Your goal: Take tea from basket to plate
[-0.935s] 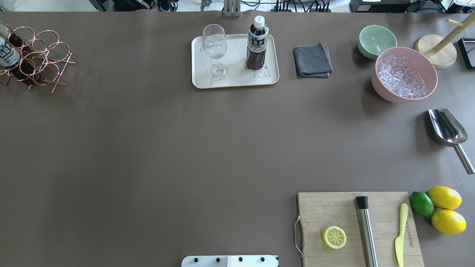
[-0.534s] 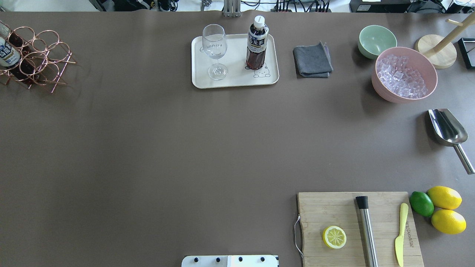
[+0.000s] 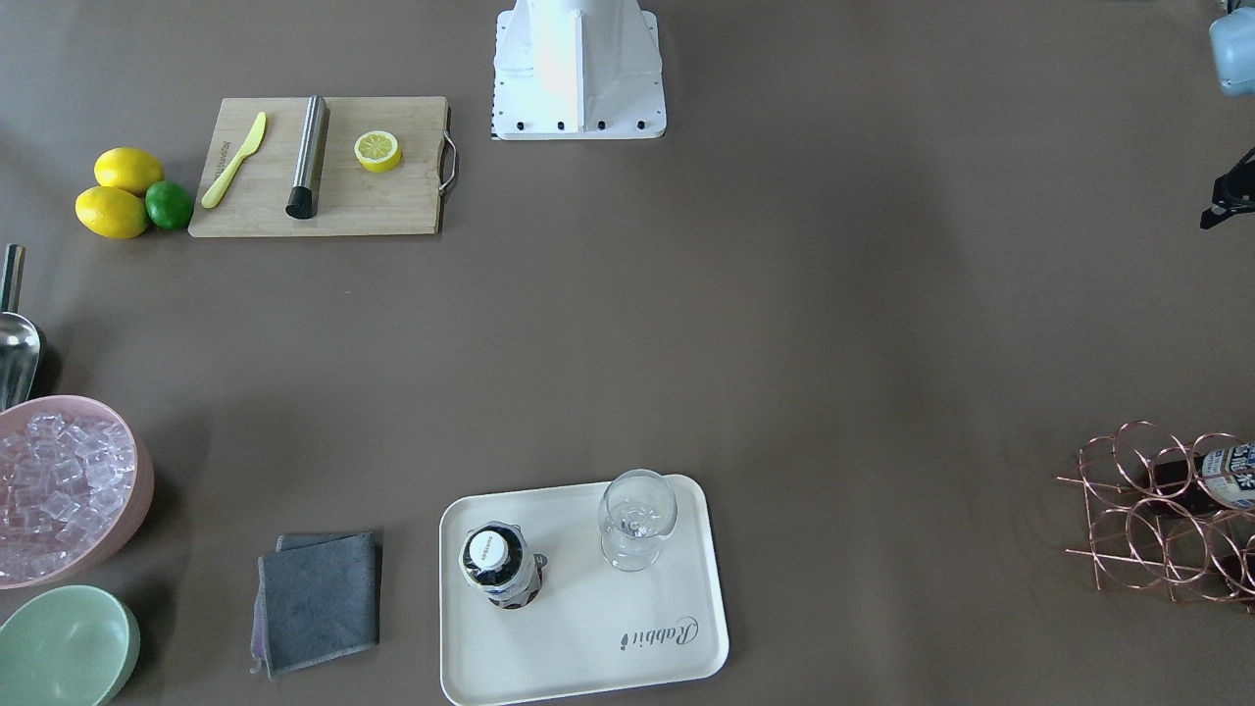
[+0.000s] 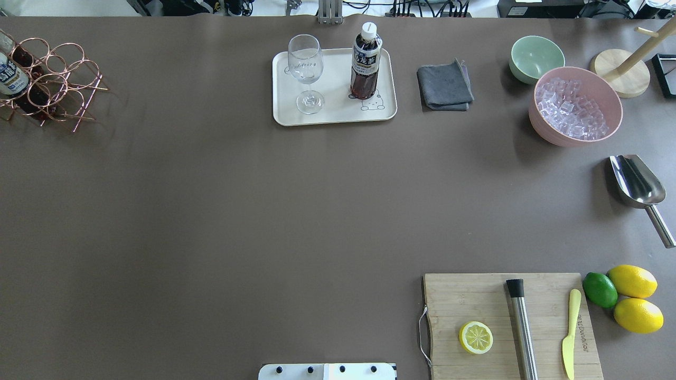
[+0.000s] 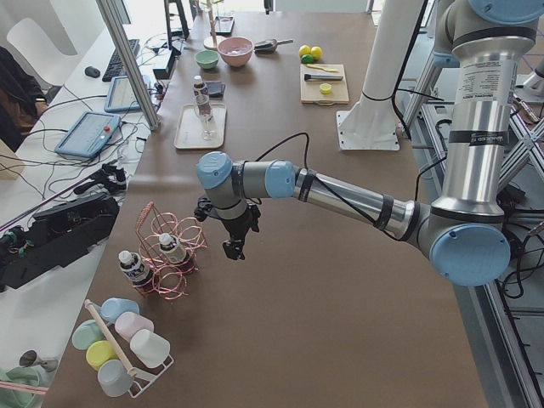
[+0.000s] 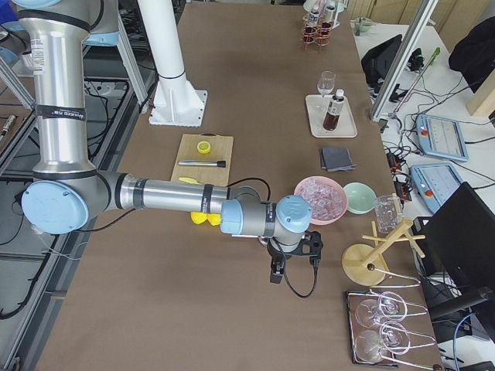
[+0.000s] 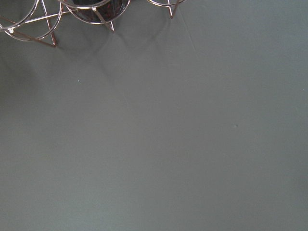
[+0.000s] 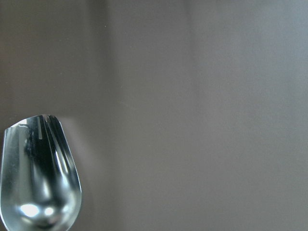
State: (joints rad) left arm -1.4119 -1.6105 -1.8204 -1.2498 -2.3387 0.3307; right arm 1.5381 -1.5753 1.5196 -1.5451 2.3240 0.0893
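Observation:
One tea bottle [image 4: 365, 68] stands upright on the cream plate [image 4: 338, 113], next to the bear print; it also shows in the front-facing view [image 3: 500, 569] on the plate [image 3: 588, 637]. The copper wire basket [image 4: 58, 84] sits at the far left edge of the table and holds other tea bottles [image 5: 174, 249]. My left gripper [image 5: 234, 246] hovers over the table beside the basket [image 5: 170, 255]; it is open. My right gripper [image 6: 276, 270] hangs near the pink bowl; it is open too.
A wine glass [image 4: 306, 74] stands on the plate. A grey cloth [image 4: 444, 85], a green bowl [image 4: 536, 57], a pink bowl of ice [image 4: 575, 105] and a metal scoop [image 4: 639, 184] lie to the right. A cutting board [image 4: 507, 322] with a lemon half lies at the front right.

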